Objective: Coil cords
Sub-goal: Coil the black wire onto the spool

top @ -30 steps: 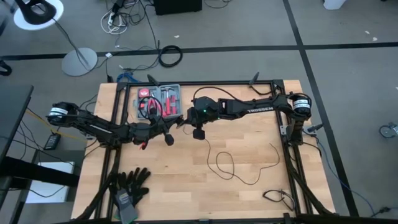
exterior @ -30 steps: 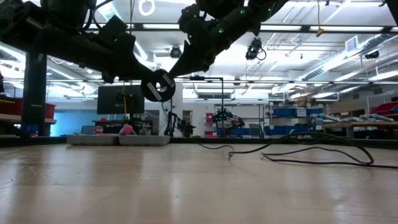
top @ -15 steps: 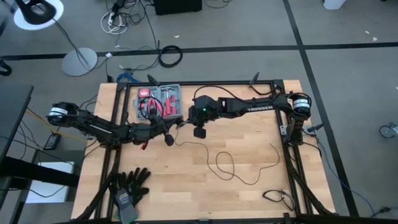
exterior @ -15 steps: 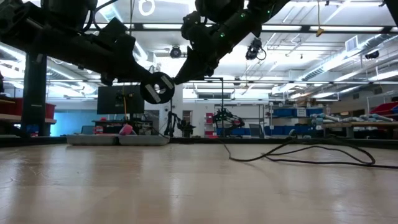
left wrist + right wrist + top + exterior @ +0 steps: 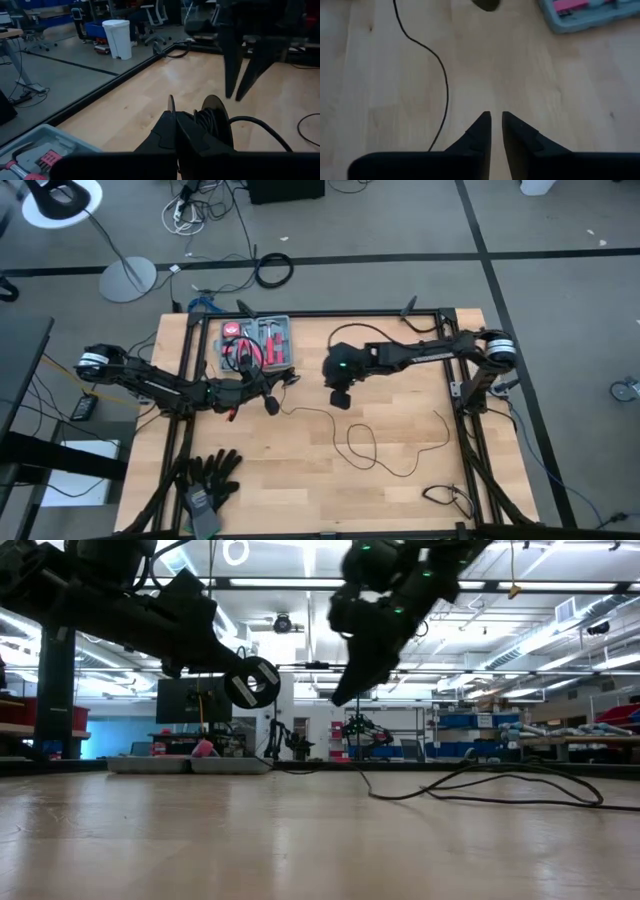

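The cords are one thin black wire [image 5: 360, 442] lying in a loose loop on the wooden table, its far end at the right [image 5: 437, 420]. It runs back to a small round black puck [image 5: 255, 681]. My left gripper [image 5: 268, 402] is shut on the puck and holds it above the table, left of centre. My right gripper [image 5: 341, 397] hangs over the table's middle and points steeply down. Its fingers [image 5: 482, 127] stand a narrow gap apart over bare wood with nothing between them. The wire [image 5: 445, 75] passes beside them. My left gripper reaches in nearly level from the table's left side. Its shut fingers [image 5: 175, 127] grip the puck at its rim [image 5: 207, 117], beside the wound wire. The fingers themselves hide the exact spot. The puck stands on edge, lifted clear, and the wire [image 5: 260, 125] leaves it slack toward the table.
A grey case of red tools [image 5: 258, 342] sits at the far left of the table. Black gloves [image 5: 210, 475] lie at the near left corner. Another small cable [image 5: 445, 495] lies at the near right corner. Black frame rails [image 5: 460, 410] border the table.
My right gripper has gone toward the table's right edge and somewhat down, and has tipped more steeply downward. The wire's stretch near the puck ran up toward that gripper a second ago. It now lies slack on the table between puck and loop.
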